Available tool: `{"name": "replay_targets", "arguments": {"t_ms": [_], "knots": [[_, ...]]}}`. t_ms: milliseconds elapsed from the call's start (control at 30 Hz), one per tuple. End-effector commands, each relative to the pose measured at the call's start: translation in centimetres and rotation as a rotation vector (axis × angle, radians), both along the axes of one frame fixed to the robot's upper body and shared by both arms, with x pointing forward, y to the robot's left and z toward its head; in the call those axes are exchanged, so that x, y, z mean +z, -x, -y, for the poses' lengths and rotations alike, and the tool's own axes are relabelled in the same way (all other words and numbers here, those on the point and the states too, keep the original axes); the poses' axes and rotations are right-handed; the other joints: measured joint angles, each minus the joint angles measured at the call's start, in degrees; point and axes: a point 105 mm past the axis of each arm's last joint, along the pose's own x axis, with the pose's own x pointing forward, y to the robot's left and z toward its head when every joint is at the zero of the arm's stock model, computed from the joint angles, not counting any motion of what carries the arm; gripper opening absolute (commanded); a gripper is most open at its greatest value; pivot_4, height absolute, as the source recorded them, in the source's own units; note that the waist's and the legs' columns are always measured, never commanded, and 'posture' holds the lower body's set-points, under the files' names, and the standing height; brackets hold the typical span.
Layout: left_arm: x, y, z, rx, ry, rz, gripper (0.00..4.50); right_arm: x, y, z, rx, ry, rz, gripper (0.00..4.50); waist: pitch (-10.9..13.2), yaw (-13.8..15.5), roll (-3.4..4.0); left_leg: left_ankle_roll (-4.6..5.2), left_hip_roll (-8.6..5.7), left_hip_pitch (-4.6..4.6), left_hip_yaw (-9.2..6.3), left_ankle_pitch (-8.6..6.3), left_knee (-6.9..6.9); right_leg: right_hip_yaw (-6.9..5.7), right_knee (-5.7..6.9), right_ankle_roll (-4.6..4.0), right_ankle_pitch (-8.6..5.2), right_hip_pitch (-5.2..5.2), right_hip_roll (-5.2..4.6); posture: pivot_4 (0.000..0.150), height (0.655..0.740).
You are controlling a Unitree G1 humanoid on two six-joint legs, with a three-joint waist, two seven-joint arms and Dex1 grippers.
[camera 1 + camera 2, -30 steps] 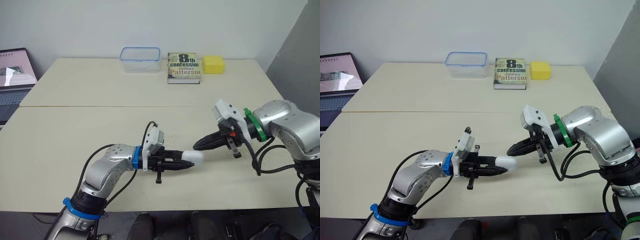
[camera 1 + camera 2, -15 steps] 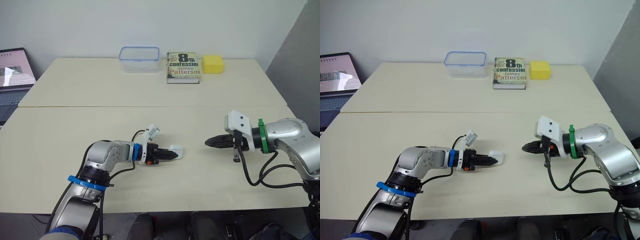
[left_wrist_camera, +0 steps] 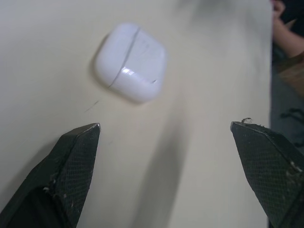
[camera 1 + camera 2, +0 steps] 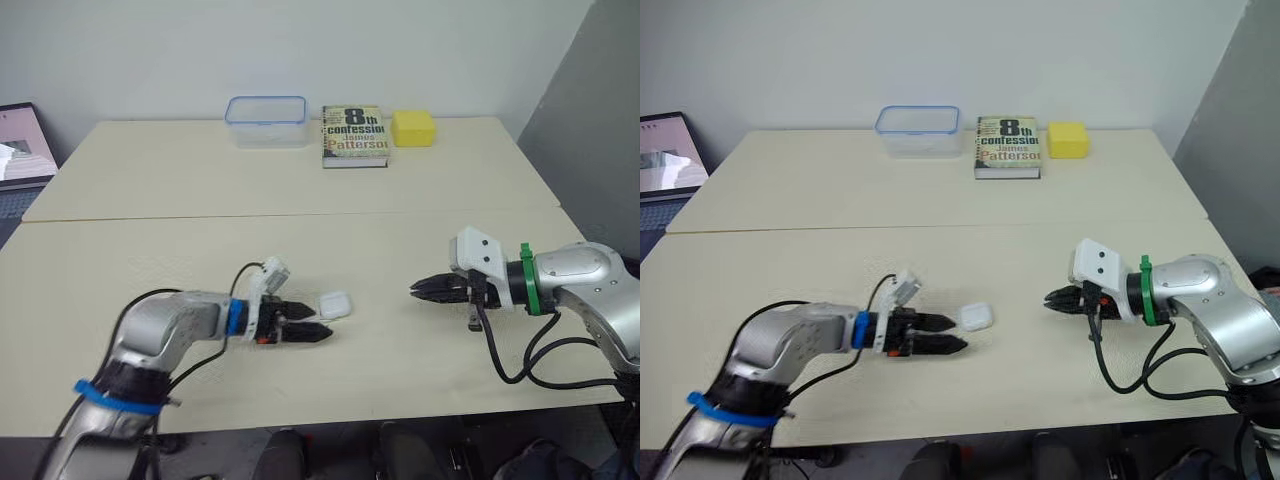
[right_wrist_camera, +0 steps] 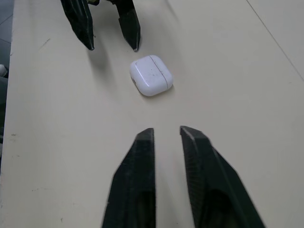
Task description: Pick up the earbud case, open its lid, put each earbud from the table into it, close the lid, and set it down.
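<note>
The white earbud case [image 4: 335, 305] lies on the table with its lid closed and nothing touching it. My left gripper [image 4: 318, 324] is drawing back just short of the case on its left, open wide with nothing between its fingers [image 3: 78, 156]. My right gripper [image 4: 415, 290] hovers low over the table well to the right of the case and points at it. In the right wrist view its fingertips [image 5: 147, 137] stand a narrow gap apart and hold nothing, with the case [image 5: 151, 75] and the left gripper [image 5: 113, 47] beyond them.
At the far edge of the table stand a clear plastic container [image 4: 265, 120], a paperback book [image 4: 354, 135] and a yellow block [image 4: 413, 128]. A laptop [image 4: 20, 145] sits at the far left. A seam crosses the table [image 4: 300, 213].
A second ago the left gripper held the case above the table, with the shut right gripper's fingertips at it. It now lies on the table; the left gripper has opened and drawn back, the right has pulled away rightward and parted slightly.
</note>
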Motion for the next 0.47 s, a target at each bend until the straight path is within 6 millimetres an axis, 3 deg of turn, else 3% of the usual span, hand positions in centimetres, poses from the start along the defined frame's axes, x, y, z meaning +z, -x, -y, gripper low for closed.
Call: {"name": "replay_targets", "arguments": {"t_ms": [33, 100, 267, 467], "knots": [[2.0, 0.3, -3.1, -0.006, -0.118, 0.222, 4.5, 2.0, 0.9, 0.4, 0.072, 0.013, 0.089, 1.98, 0.0, 0.0, 0.0, 0.0, 0.01, 0.01, 0.01, 0.0, -0.04, 0.01, 0.0, -0.03, -0.01, -0.02, 0.01, 0.15, 0.7278], [3.1, 1.5, -3.8, -0.093, -0.157, 0.333, 4.5, 2.5, 1.1, 1.0, 0.086, 0.01, 0.087, 2.68, 0.0, 0.1, 0.01, -0.01, 0.06, 0.02, 0.04, 0.0, -0.16, 0.0, -0.03, -0.13, -0.04, -0.04, 0.01, 0.15, 0.7278], [5.7, 3.3, -5.3, -0.096, -0.18, 0.467, 4.5, 3.5, 1.1, 2.6, 0.134, 0.04, 0.163, 4.47, 0.0, 0.6, 0.01, -0.02, 0.01, -0.07, 0.17, 0.0, -0.22, 0.01, -0.17, -0.25, -0.11, -0.06, -0.11, 0.15, 0.7278], [6.4, 4.8, -5.4, -0.095, -0.179, 0.479, 4.5, 3.4, 0.8, 4.3, 0.156, 0.11, 0.178, 4.47, 0.0, 0.8, 0.0, -0.01, -0.01, -0.05, 0.3, 0.0, -0.21, 0.07, -0.22, -0.25, -0.12, -0.05, -0.13, 0.15, 0.7278]]}}
